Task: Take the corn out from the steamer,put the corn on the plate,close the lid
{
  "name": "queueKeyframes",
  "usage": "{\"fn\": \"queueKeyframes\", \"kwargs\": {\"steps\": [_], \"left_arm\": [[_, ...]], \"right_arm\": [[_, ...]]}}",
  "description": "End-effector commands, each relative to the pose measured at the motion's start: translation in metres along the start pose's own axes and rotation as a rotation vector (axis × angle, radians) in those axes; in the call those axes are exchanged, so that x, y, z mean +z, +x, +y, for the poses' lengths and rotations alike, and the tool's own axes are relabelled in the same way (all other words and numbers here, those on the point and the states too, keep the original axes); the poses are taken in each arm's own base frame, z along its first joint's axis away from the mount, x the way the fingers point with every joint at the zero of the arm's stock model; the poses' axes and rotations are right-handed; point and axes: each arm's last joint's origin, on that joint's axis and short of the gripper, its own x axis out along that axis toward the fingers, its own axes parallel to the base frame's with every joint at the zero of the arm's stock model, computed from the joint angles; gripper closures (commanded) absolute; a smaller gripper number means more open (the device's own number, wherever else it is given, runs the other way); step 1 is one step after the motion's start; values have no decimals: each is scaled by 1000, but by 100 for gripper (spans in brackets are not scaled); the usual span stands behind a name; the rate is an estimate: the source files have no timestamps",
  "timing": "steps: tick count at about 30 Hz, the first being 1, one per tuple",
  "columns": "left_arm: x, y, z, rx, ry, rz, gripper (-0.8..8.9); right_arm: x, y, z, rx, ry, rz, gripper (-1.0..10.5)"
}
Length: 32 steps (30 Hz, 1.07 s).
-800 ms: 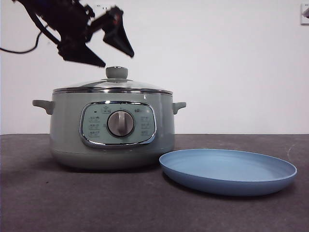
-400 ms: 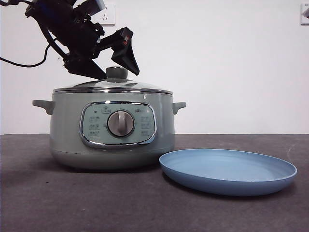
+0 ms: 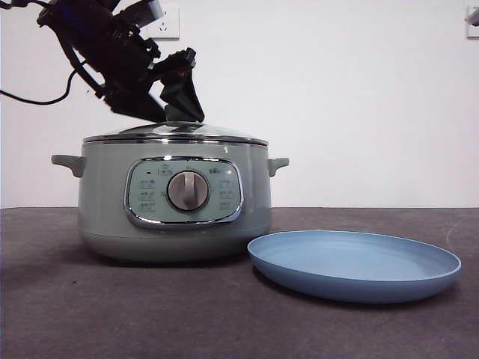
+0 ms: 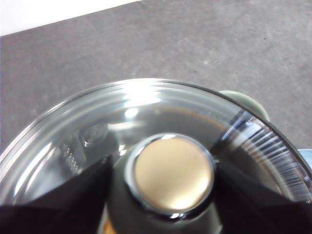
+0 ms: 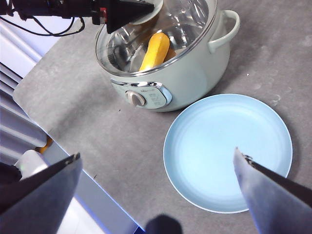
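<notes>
- The left gripper [image 3: 171,105] reaches down from the upper left in the front view, its 2 black jaws set on either side of the knob [image 4: 173,174] of the lid [image 4: 146,117]. In the left wrist view the jaws flank the knob closely, but whether they press on it cannot be told.
- The lid sits closed on the steamer [image 3: 174,196], its chrome rim level on the pot's edge.
- The steamer stands on the dark table [image 3: 150,314], control panel and grey dial [image 3: 187,191] facing the front camera, 1 small handle on each side.
- The corn [image 5: 155,50] lies inside the steamer, seen through the glass in the right wrist view.
- The plate [image 3: 354,264] rests on the table just right of the steamer, near its base.
- The right gripper [image 5: 156,190] hangs high over the table with its 2 jaws spread wide, holding nothing, the plate between them in its own view.
</notes>
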Motion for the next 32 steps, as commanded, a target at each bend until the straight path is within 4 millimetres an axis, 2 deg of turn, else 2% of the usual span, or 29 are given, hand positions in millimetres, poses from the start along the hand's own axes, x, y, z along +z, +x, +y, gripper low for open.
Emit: {"fn": "queueKeyframes", "kwargs": {"steps": [1,11,18,22,26,32], "left_arm": [[-4,2,-1,-5,-24,17,824],[2,-3,-2,-10,-39,-20,826],[18,-27,-7,-12,-22,-99,826],[31,-50,-11,-28,-7,-164,826],[41,-83,-18,-28,2,-211,826],[46,-151,-32,-27,9,-242,825]], "right_arm": [[1,0,1,2,-4,-3,380],[1,0,1,2,-4,-3,380],[1,0,1,2,-4,-3,380],[3,1,0,1,-13,-15,382],[8,3,-3,0,-2,-45,384],[26,19,-8,32,13,-121,384]]}}
